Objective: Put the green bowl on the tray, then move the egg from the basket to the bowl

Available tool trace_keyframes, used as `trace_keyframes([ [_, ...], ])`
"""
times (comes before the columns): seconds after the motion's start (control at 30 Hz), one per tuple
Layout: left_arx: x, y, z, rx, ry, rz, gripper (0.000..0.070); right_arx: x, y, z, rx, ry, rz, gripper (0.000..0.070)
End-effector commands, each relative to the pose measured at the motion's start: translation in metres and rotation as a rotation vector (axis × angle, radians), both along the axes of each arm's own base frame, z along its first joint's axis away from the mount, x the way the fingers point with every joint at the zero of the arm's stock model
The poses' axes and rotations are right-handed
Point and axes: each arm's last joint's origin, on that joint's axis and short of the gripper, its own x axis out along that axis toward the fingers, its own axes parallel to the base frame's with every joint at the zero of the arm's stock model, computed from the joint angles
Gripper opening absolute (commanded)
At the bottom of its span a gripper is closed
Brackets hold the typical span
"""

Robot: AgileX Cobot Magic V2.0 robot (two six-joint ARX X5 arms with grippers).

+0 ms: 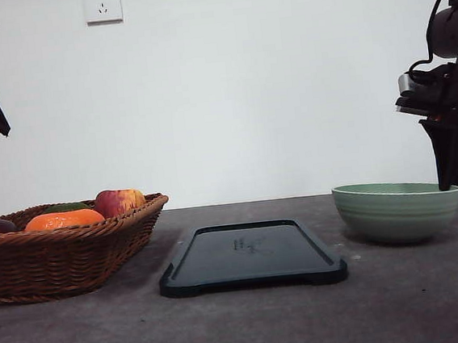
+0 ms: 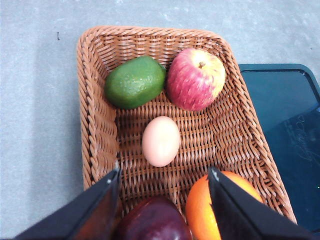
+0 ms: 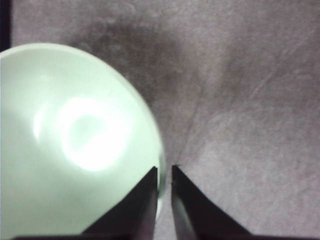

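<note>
My right fingers (image 3: 163, 172) pinch the rim of the round sage-green glazed bowl (image 1: 396, 209); my left fingers (image 2: 165, 177) hang released.

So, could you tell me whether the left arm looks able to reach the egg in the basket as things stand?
Probably yes. The left end effector hangs open above the basket, and the egg lies uncovered, apart from the apple, avocado and orange.
</note>
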Motion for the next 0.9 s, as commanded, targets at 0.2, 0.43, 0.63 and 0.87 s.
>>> trace_keyframes([
  [0.2, 0.003, 0.000, 0.006, 0.008, -0.026, -0.012, 0.0351, 0.006, 0.004, -0.004, -0.001, 0.013, 0.013, 0.0005],
  [0.43, 0.003, 0.000, 0.006, 0.008, -0.026, -0.012, 0.0351, 0.005, 0.006, -0.001, 0.084, 0.043, -0.029, 0.0005],
  [0.63, 0.003, 0.000, 0.006, 0.008, -0.027, -0.012, 0.0351, 0.005, 0.012, 0.011, 0.103, 0.070, -0.013, 0.0005],
  [0.87, 0.003, 0.000, 0.006, 0.008, -0.027, -0.012, 0.0351, 0.008, 0.034, 0.036, 0.102, 0.056, 0.049, 0.0005],
])
